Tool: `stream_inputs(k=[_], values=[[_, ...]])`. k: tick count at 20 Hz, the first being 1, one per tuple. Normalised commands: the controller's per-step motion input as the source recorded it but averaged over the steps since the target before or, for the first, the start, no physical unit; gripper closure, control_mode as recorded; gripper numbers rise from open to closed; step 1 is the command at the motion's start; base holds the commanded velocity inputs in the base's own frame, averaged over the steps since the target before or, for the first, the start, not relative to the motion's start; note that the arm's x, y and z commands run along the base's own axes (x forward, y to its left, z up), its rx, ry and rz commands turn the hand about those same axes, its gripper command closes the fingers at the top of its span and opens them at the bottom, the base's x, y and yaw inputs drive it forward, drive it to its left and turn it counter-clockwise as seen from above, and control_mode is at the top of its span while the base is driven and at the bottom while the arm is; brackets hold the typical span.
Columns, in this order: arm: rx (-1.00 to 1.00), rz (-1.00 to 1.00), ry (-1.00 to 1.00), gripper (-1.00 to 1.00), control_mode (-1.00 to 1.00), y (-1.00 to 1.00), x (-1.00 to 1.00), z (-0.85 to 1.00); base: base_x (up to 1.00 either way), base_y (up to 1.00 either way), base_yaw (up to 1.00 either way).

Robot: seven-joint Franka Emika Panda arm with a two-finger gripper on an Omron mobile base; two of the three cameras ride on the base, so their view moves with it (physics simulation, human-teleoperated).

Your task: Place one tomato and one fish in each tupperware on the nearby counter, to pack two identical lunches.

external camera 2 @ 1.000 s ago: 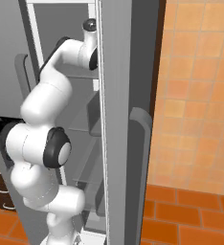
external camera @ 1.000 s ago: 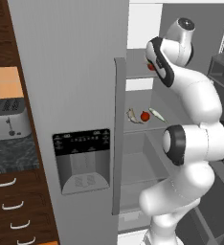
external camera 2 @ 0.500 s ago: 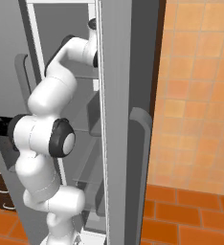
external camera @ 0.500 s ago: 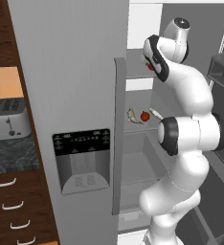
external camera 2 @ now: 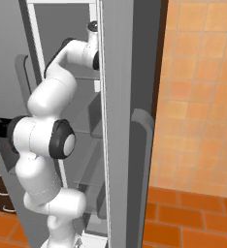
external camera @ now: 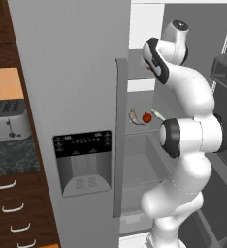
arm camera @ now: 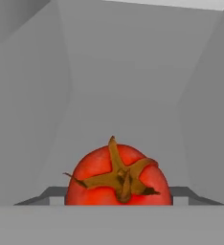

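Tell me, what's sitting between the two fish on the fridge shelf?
A red tomato. In the left base view it sits on the fridge shelf with one fish to its left and the other fish to its right.

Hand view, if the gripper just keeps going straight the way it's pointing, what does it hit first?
Most likely the tomato, which sits dead ahead between the dark finger tips, stem facing the camera. Behind it there is plain grey fridge wall. How close the tomato is cannot be judged.
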Motion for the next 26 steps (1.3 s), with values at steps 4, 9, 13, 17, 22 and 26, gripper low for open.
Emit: stream_inputs(k=[4, 9, 13, 17, 22, 26], values=[[-0.01, -0.02, -0.02, 1.0, -1.0, 0.42, -0.69, 0.19, 0.0, 0.0, 0.0], [0.0, 0.0, -0.08, 1.0, -1.0, 0.41, -1.0, 0.15, 0.0, 0.0, 0.0], [0.0, 0.0, -0.04, 1.0, -1.0, 0.28, -1.0, -0.17, 0.0, 0.0, 0.0], [0.0, 0.0, -0.02, 1.0, -1.0, 0.11, -1.0, -0.77, 0.0, 0.0, 0.0], [0.0, -0.05, 0.04, 1.0, -1.0, 0.06, -1.0, -0.91, 0.0, 0.0, 0.0], [0.0, -0.03, 0.05, 1.0, -1.0, 0.01, -1.0, -0.65, 0.0, 0.0, 0.0]])
